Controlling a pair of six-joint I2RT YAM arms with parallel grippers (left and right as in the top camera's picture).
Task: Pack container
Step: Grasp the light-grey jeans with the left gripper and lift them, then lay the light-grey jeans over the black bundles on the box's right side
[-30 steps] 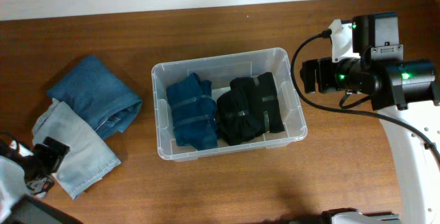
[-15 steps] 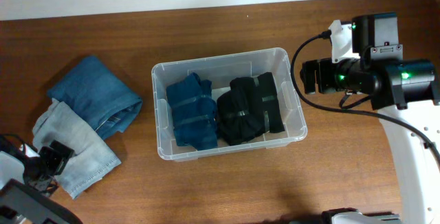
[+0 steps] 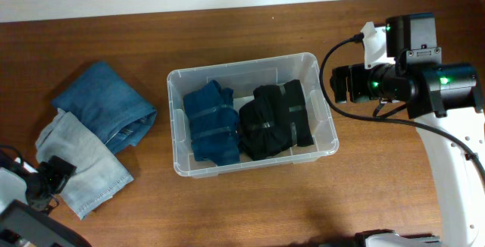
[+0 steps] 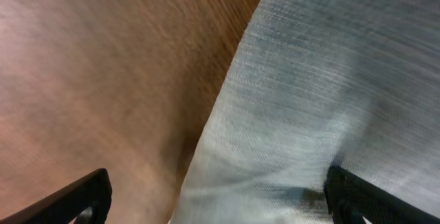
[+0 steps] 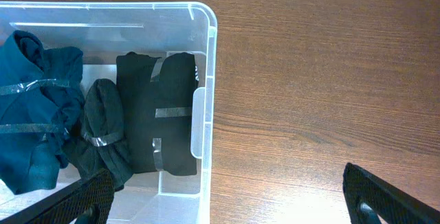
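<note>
Right gripper [image 3: 340,85] hovers, spread wide, just beside container [image 3: 241,64].

Clear container [image 3: 179,127] sits mid-table, holding 2 folded garments.

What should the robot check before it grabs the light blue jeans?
1. Left gripper open: ok, jaws wide apart.
2. Light jeans under it: ok, the fabric fills part of the gap between the jaws.
3. Light jeans free to lift: ok, they lie on top of the darker jeans' edge.
4. Right gripper out of the way: ok, it is open, empty and beside the bin.
5. Room in the bin: cannot tell, the blue bundle and black bundle cover most of the floor.
</note>
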